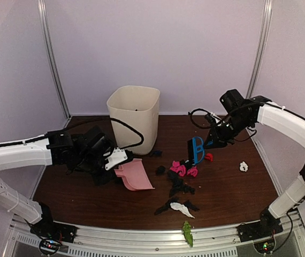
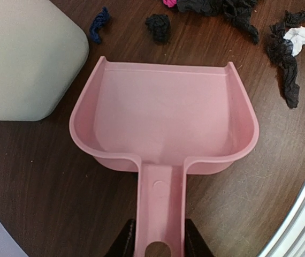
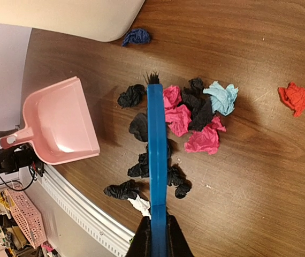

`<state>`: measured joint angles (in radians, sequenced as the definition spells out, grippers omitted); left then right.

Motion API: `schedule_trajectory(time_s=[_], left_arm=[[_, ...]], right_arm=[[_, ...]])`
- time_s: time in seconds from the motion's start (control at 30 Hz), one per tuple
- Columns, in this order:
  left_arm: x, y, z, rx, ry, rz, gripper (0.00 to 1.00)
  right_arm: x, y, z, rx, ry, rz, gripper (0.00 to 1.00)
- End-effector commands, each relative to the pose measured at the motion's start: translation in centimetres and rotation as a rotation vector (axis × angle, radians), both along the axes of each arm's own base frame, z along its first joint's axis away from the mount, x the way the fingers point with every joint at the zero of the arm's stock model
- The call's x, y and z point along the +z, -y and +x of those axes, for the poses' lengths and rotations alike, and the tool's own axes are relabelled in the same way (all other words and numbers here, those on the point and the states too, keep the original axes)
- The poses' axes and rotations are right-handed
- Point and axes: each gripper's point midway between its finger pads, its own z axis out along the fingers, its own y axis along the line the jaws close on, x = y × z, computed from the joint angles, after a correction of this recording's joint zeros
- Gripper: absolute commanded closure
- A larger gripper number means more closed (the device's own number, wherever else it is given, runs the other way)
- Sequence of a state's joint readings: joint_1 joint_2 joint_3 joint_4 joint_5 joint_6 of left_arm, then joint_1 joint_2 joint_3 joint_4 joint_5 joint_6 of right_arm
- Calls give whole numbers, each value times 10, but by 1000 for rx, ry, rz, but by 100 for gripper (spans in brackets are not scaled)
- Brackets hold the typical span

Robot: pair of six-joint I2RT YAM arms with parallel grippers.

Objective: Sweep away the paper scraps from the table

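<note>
Paper scraps lie in a loose pile mid-table [image 1: 227,193]: pink [image 1: 178,168], black [image 1: 176,187] and white [image 1: 182,209] wads. A red one [image 1: 209,157] and a white one [image 1: 243,166] lie apart to the right. My right gripper [image 1: 211,140] is shut on the blue brush [image 1: 197,150], which stands over the pile's far side. In the right wrist view the brush [image 3: 157,160] crosses pink [image 3: 179,115] and black [image 3: 131,96] scraps. My left gripper [image 2: 159,243] is shut on the handle of the pink dustpan [image 2: 163,118], mouth facing the pile.
A cream bin [image 1: 135,118] stands at the back, left of centre, just behind the dustpan [image 1: 135,175]. A dark blue wad [image 3: 136,36] lies beside its base. A green scrap [image 1: 187,233] rests on the silver front rail [image 1: 142,235].
</note>
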<state>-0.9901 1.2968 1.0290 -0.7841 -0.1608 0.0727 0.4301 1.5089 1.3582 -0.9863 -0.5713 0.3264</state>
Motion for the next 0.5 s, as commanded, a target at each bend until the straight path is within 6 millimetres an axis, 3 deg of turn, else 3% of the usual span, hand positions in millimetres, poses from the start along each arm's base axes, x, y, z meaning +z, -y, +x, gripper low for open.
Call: schedule_trajectory(time_s=[0.0,0.3,0.47], left_arm=[[-3,14,5,-76,42,-9,97],[-34,31,8,-100,-13,-27,98],[-48,37,8,-100,-74,-46,98]], right_arm=[[6,5,32,-87,72,-48,100],[-19,16,72,-167,80,-205,100],[-44,18,78,-163,40,-285,100]])
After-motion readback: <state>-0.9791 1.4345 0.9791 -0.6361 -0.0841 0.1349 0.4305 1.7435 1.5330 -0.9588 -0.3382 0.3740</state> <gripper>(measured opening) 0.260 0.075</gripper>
